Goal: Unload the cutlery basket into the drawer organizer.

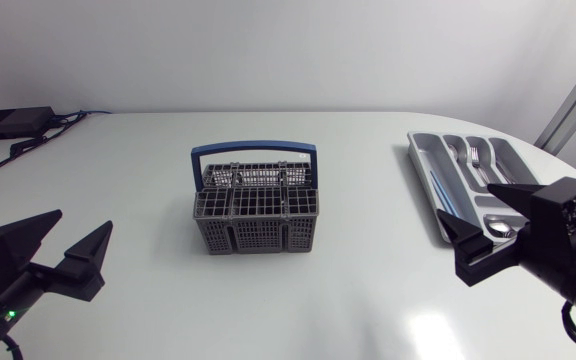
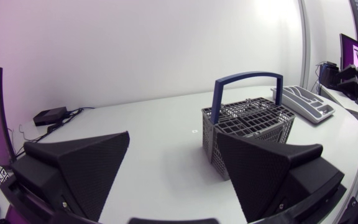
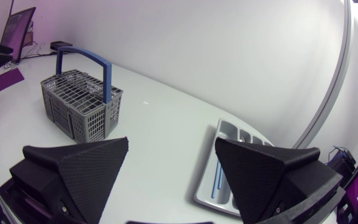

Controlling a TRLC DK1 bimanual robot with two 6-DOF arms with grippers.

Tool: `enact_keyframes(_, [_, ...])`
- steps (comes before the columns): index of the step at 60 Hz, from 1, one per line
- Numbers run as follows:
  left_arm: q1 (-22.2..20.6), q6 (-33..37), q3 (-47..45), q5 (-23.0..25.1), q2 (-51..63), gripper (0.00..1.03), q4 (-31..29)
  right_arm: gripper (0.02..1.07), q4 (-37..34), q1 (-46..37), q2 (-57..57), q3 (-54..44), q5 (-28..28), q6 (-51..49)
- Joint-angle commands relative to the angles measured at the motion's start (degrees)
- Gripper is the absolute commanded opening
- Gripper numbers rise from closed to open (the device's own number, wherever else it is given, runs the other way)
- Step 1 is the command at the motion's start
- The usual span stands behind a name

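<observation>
Roughly mid white tabletop (image 1: pixel 368 290) stands the cutlery basket (image 1: pixel 256 205): grey mesh, upright, w/ a blue arched handle (image 1: pixel 254 148) up over its far side. Several grid compartments on top; can't tell what's inside.

Drawer organizer (image 1: pixel 423 168) lies well to the basket's right, pale grey, flat on the tabletop, long compartments running away from the near edge, nowhere near touching the basket.

Left gripper (image 1: pixel 83 222) hangs well off to the basket's left and nearer side, both fingers spread wide apart, nothing betw. them. From the left wrist cam the basket (image 2: pixel 247 134) sits ahead of that gripper (image 2: pixel 173 134), partly behind one finger.

Right gripper (image 1: pixel 465 200) is far right of the basket, over the organizer's near end, also spread wide and holding nothing. In the right wrist cam the organizer (image 3: pixel 205 186) shows betw. and under that gripper (image 3: pixel 172 141), the basket (image 3: pixel 79 106) further ahead and off to one side.

Black box (image 1: pixel 13 122) w/ cables sits at the far corner, well left of the basket.

Forks (image 1: pixel 476 158) lie in the organizer's far end, the end level w/ the basket's handle.
</observation>
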Motion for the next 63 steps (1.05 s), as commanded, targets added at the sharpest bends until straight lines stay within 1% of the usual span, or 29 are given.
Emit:
enact_keyframes(1, [-0.06, -3.05, -3.56, -1.98, -3.03, 0.99, 2.47, 1.02, 1.65, -1.49, -2.92, -3.37, 0.51, 1.60])
enact_keyframes(17, [-0.27, -7.31, -10.55, -7.79, -10.68, 0.98, 8.19, 1.02, 4.82, -5.19, -10.61, -9.51, 0.51, 6.66])
enact_keyframes(48, [-0.27, -7.31, -10.55, -7.79, -10.68, 0.98, 8.19, 1.02, 11.33, -12.78, -26.37, -22.09, 0.51, 17.04])
enact_keyframes(63, [-0.27, -7.31, -10.55, -7.79, -10.68, 0.98, 8.19, 1.02, 11.33, -12.78, -26.37, -22.09, 0.51, 17.04])
